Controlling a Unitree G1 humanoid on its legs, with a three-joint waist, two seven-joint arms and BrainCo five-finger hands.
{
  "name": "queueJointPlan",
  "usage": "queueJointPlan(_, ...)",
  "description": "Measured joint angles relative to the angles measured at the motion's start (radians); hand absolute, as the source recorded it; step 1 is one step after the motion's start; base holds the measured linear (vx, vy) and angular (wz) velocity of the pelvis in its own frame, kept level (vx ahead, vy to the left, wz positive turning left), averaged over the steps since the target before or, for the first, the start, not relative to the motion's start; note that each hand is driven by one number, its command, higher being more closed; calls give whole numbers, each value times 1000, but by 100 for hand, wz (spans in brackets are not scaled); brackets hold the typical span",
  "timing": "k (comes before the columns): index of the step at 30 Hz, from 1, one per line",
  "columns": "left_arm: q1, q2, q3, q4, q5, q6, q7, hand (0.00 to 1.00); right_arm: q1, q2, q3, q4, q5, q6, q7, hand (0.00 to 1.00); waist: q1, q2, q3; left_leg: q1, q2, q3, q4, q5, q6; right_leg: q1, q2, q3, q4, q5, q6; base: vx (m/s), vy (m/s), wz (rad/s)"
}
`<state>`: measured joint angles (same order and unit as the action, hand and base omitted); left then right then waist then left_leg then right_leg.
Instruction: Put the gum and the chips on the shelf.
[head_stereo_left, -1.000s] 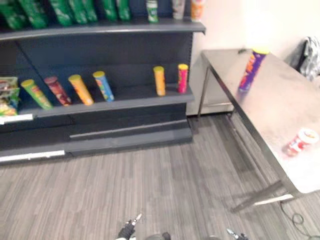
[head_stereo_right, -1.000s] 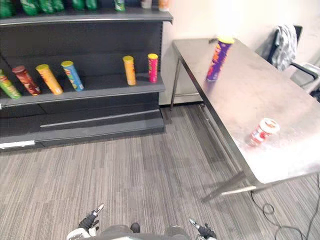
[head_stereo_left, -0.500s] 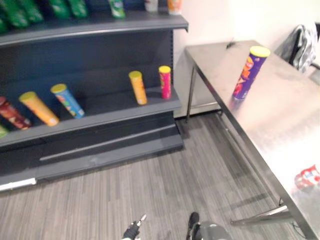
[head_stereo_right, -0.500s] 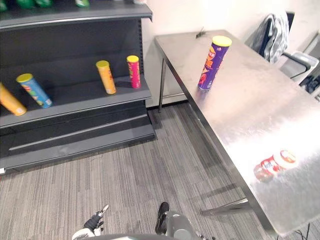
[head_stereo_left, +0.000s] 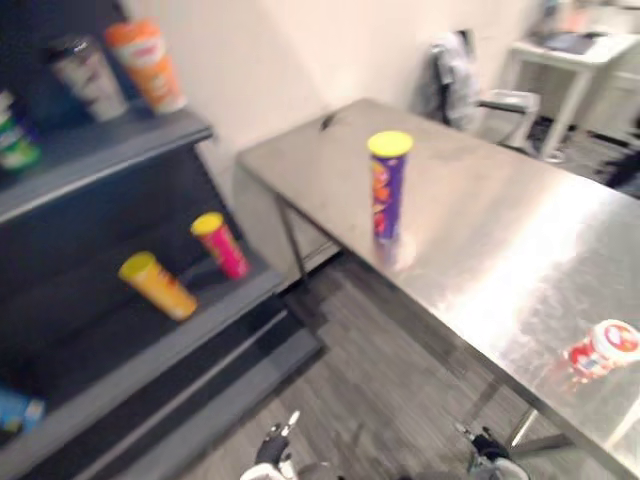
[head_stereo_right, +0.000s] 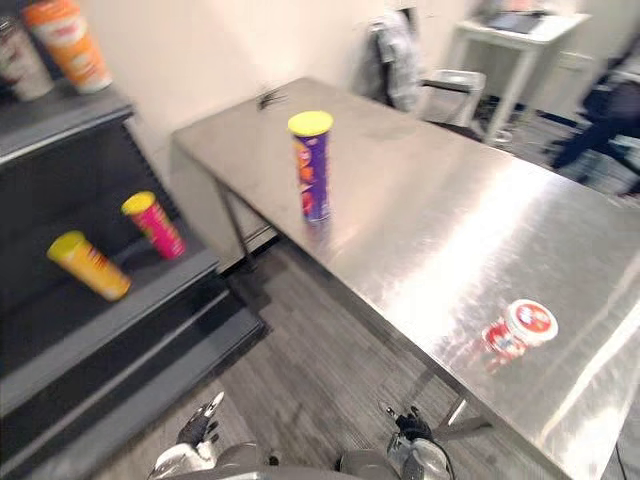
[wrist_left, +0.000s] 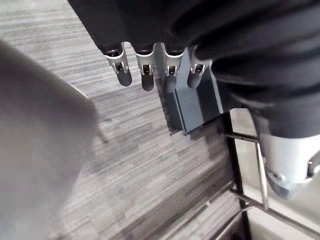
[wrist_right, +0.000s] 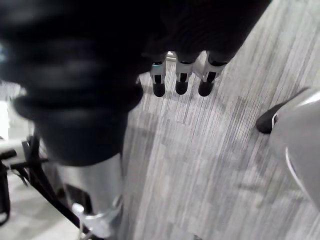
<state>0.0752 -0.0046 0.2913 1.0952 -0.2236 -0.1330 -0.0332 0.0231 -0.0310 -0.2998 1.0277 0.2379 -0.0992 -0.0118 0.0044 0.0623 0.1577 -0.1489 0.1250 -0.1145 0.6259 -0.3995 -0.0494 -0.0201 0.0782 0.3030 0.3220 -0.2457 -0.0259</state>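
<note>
Both hands hang low over the grey striped floor (wrist_left: 125, 165). The left hand (wrist_left: 145, 74) is released, fingers straight and holding nothing; the right hand (wrist_right: 181, 82) is likewise released and empty. On the steel table (head_stereo_right: 450, 220), at the near edge, the gum (head_stereo_right: 520, 328), a red tub with a white lid, stands upright, lid closed. Further along the table the chips (head_stereo_right: 312, 165), a purple can with a yellow lid, stands upright, well apart from the gum. Neither is on the dark shelf (head_stereo_right: 110, 330), whose lower board carries a pink can (head_stereo_right: 153, 224) and an orange can (head_stereo_right: 88, 265), both yellow-lidded. Its upper board holds an orange cup (head_stereo_right: 68, 42) beside a grey one (head_stereo_right: 20, 60). Contents of all containers cannot be seen. A chair (head_stereo_right: 400, 45) with a draped garment stands beyond the table.
</note>
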Motion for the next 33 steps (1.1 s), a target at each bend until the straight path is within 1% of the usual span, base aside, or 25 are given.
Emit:
queueJointPlan(2, 6, 0, 11, 1, 0, -3, 6, 0, 14, -3, 16, -11, 3, -9, 0, 0, -1, 2, -6, -2, 12, -135, -120, 35, 3, -20, -1, 80, 20, -20, 38, 139, 393, -156)
queueJointPlan(3, 11, -9, 15, 12, 1, -11, 10, 0, 38, -14, 36, -34, 2, -16, 1, 0, 0, 18, -31, 1, 26, -217, -217, 84, -95, -60, 6, 145, 40, -41, 79, 151, 471, -148)
queueJointPlan(4, 6, -2, 17, 16, 4, -10, 11, 0, 40, -13, 36, -32, 1, -14, 0, 0, -3, 11, -37, -1, 14, -188, -203, 78, -93, -66, -9, 165, 49, -38, 88, 166, 571, -147)
queueJointPlan(5, 12, 14, 25, 15, 6, -11, 18, 0, 70, -6, 59, -41, -1, -14, 5, 0, -9, -33, -56, -8, -20, -143, -167, 73, -83, -94, -43, 165, 43, -11, 111, 102, 460, -124)
queueJointPlan(6, 8, 21, 39, 7, 7, -17, 25, 0, 82, 2, 82, -40, -2, -13, 14, 0, 1, -53, -57, -25, -63, -174, -106, 64, -72, -100, -70, 204, 20, -1, 128, 90, 498, -146)
queueJointPlan(7, 8, 25, 38, 1, 8, -17, 29, 0, 85, 9, 87, -37, -3, -8, 17, 0, 0, -70, -67, -29, -82, -170, -80, 55, -64, -110, -85, 234, 4, 17, 150, 47, 379, -139)
queueJointPlan(9, 5, 31, 25, -6, 12, -17, 30, 0, 90, 10, 98, -37, -2, -7, 20, 0, -12, -81, -74, -21, -104, -147, -69, 33, -51, -140, -97, 267, -8, 70, 162, 6, 282, -124)
queueJointPlan(10, 4, 31, 24, -12, 11, -17, 30, 0, 92, 10, 98, -36, -2, -5, 20, 0, -13, -84, -76, -21, -107, -136, -70, 28, -46, -149, -99, 273, -7, 79, 167, -13, 260, -99)
queueJointPlan(12, -15, 26, -9, -34, 11, -17, 31, 0, 99, 11, 74, -39, 5, 5, 18, 0, -34, -87, -77, -22, -123, -89, -78, -9, -4, -179, -119, 291, -15, 108, 196, -57, 225, -84)
queueJointPlan(13, -36, 17, -31, -35, 11, -17, 31, 0, 107, 10, 59, -39, 8, 8, 18, 0, -35, -91, -79, -20, -127, -57, -71, -14, 3, -187, -124, 307, -24, 135, 204, -92, 178, -75)
queueJointPlan(15, -46, -5, -60, -41, 11, -18, 30, 0, 121, 13, 24, -52, 16, 6, 18, 0, -36, -84, -76, -17, -130, -22, -63, -18, 12, -186, -130, 316, -40, 162, 211, -146, 151, -67)
queueJointPlan(17, -58, -34, -92, -42, 11, -20, 29, 0, 146, 22, -22, -52, 56, 8, 14, 0, -44, -89, -82, -3, -137, 27, -57, -27, 33, -181, -148, 329, -70, 185, 216, -168, 124, -68)
queueJointPlan(19, -52, -33, -101, -41, 12, -22, 29, 0, 161, 34, -48, -45, 89, 9, 10, 0, -55, -97, -81, -4, -131, 64, -42, -40, 36, -185, -151, 323, -97, 203, 202, -133, 63, -63)
queueJointPlan(20, -52, -35, -103, -40, 12, -22, 29, 0, 168, 39, -65, -40, 98, 10, 5, 0, -55, -93, -80, -2, -113, 86, -40, -42, 40, -193, -150, 272, -111, 225, 175, -165, 26, -93)
queueJointPlan(21, -49, -37, -104, -36, 12, -22, 29, 0, 171, 39, -83, -35, 116, 14, 3, 0, -54, -74, -74, -3, -76, 114, -37, -37, 48, -211, -150, 135, -109, 251, 115, -146, -19, -78)
queueJointPlan(22, -49, -33, -99, -30, 12, -21, 28, 0, 176, 39, -88, -31, 118, 15, -1, 0, -55, -72, -74, -2, -55, 133, -38, -32, 46, -227, -152, 47, -68, 230, 76, -140, -101, -65)
queueJointPlan(23, -50, -31, -87, -25, 11, -21, 27, 0, 192, 35, -86, -28, 124, 27, -3, 0, -53, -68, -73, 9, -19, 144, -51, -11, 21, -267, -154, -118, 151, 168, 60, -83, -134, -29)
queueJointPlan(25, -47, -32, -79, -21, 12, -21, 23, 0, 197, 29, -80, -25, 123, 29, -1, 0, -35, -67, -74, 57, 10, 158, -122, 33, -5, -238, -159, -174, 312, 97, 57, -15, -216, -25)
queueJointPlan(27, -45, -34, -54, -21, 14, -22, 14, 0, 199, 22, -61, -26, 112, 29, 1, 0, -22, -72, -76, 92, 20, 163, -205, 83, -40, -166, -213, -214, 360, 48, 79, 28, -304, -17)
queueJointPlan(28, -45, -33, -34, -24, 16, -22, 10, 0, 195, 21, -55, -27, 109, 30, 2, 0, -15, -100, -84, 101, 13, 169, -225, 95, -61, -134, -252, -250, 288, 21, 127, 50, -296, -37)
queueJointPlan(29, -46, -31, -4, -17, 35, -19, 7, 0, 185, 26, -68, -30, 85, 27, 2, 0, -2, -92, -94, 95, 15, 170, -252, 104, -84, -89, -246, -303, 133, -29, 137, 55, -271, -65)
queueJointPlan(30, -52, -41, -11, 12, 44, -17, 5, 0, 150, 5, -94, -20, 70, 25, 5, 0, 2, -42, -91, 97, 30, 128, -304, 119, -81, -60, -204, -318, 14, 1, 132, 28, -233, -60)
queueJointPlan(31, -52, -39, -21, 23, 48, -16, 2, 0, 138, -3, -95, -9, 62, 25, 7, 0, -1, -33, -92, 100, 28, 106, -338, 131, -77, -48, -191, -314, -37, 24, 133, 6, -174, -36)
queueJointPlan(32, -51, -29, -53, 36, 49, -17, 1, 0, 126, -16, -96, 18, 41, 27, 11, 0, 1, -23, -98, 105, 32, 67, -397, 167, -77, -34, -162, -313, -103, 74, 117, -8, -77, -7)
queueJointPlan(33, -49, 98, -149, 132, 44, -10, 9, 0, 99, -29, -6, 131, 36, 27, 42, 0, -3, -108, -88, 169, -33, 50, -537, 248, -64, 45, -209, -320, -277, 165, 141, 5, -48, -4)
